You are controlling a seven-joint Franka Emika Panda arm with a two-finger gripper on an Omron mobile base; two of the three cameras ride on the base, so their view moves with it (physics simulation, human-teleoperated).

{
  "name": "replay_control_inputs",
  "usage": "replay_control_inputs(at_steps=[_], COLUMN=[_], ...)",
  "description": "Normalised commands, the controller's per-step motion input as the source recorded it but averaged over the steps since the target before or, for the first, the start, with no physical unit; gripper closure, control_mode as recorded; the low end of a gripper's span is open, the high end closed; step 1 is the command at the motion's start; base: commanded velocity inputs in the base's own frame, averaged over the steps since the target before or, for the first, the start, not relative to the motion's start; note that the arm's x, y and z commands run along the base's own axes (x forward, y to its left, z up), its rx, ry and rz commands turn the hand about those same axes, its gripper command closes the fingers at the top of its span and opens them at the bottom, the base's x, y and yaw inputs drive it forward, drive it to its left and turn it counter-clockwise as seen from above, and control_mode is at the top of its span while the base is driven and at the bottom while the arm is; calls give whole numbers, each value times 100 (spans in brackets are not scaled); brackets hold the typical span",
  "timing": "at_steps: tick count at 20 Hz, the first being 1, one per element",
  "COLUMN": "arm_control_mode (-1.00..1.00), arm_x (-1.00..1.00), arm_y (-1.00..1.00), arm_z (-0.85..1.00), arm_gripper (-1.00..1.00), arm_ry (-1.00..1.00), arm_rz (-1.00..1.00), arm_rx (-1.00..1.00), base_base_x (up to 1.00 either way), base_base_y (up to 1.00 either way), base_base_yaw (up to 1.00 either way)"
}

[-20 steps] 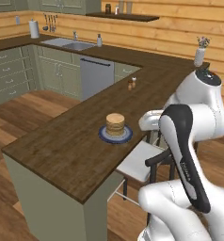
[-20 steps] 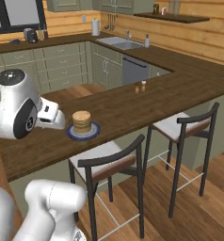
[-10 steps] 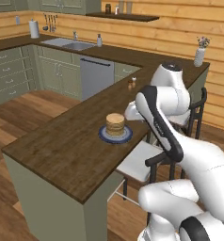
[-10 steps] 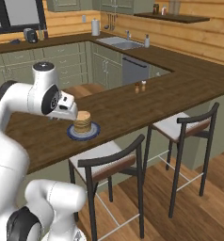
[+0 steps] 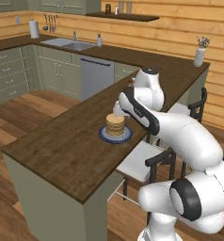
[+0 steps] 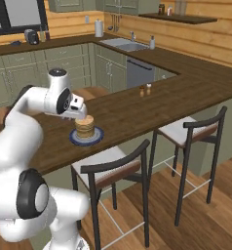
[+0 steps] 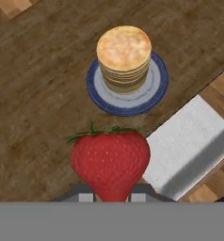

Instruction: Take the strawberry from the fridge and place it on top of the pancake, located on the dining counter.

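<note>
Gripper (image 7: 111, 195) pinching the strawberry (image 7: 110, 162), held above the dining counter (image 7: 34, 99) just short of the pancake (image 7: 123, 54). Better to move over the middle of the stack, lower until almost touching, then release gently, to avoid rolling off.

Arm: reaches forward from the base, elbow low, wrist bent down over the dining counter (image 5: 62, 146).
Gripper (image 7: 112, 195): points down, hanging above and just beside the pancake (image 7: 124, 56).
Fingers: 2 tips closed on the strawberry (image 7: 110, 162), which sits between them.
Contact: no touch with the counter top.
</note>
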Motion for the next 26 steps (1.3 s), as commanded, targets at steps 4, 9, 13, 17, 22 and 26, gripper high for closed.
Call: replay_control_inputs(at_steps=[4,9,13,17,22,26], arm_control_mode=[-100,-100,-100,-100,-100,-100], arm_x=[100,90,81,74,61,54], arm_y=[0,0,1,6,18,16], arm_z=[-43,-30,-25,-31,-33,-36], arm_gripper=[100,100,100,100,100,100], arm_ry=[6,10,9,9,7,8], arm_rz=[0,-1,-2,-1,0,0], arm_rx=[-5,-3,-3,-4,-6,-7], base_base_x=[0,0,0,0,0,0], base_base_y=[0,0,0,0,0,0], base_base_yaw=[0,0,0,0,0,0])
